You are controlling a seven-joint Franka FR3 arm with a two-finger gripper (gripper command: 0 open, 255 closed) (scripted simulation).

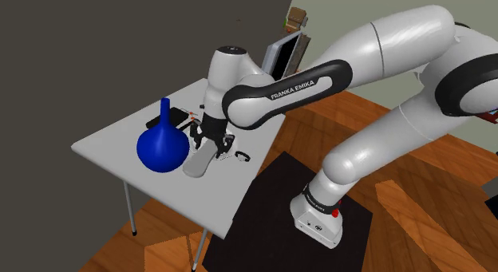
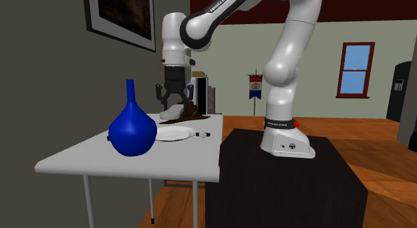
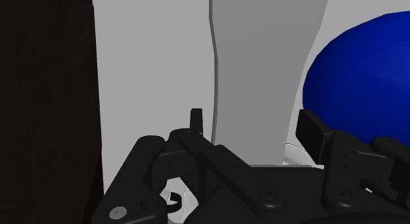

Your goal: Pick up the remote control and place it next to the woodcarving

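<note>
My black gripper (image 1: 209,143) hangs over the white table (image 1: 120,143), just beside a blue long-necked vase (image 1: 164,147). It is shut on a light grey oblong remote control (image 1: 199,160), which slants down toward the tabletop. In the second exterior view the gripper (image 2: 174,103) holds the remote (image 2: 172,114) in front of a dark brown woodcarving (image 2: 194,111). The wrist view has the grey remote (image 3: 263,71) running up between the fingers of the gripper (image 3: 254,127), with the vase (image 3: 368,78) close alongside.
A flat white object (image 2: 175,133) and a small black-and-white item (image 2: 200,134) lie on the table below the gripper. A black flat thing (image 1: 162,120) rests behind the vase. The table edge (image 1: 239,191) is near, and past it is the dark stand top (image 1: 271,222).
</note>
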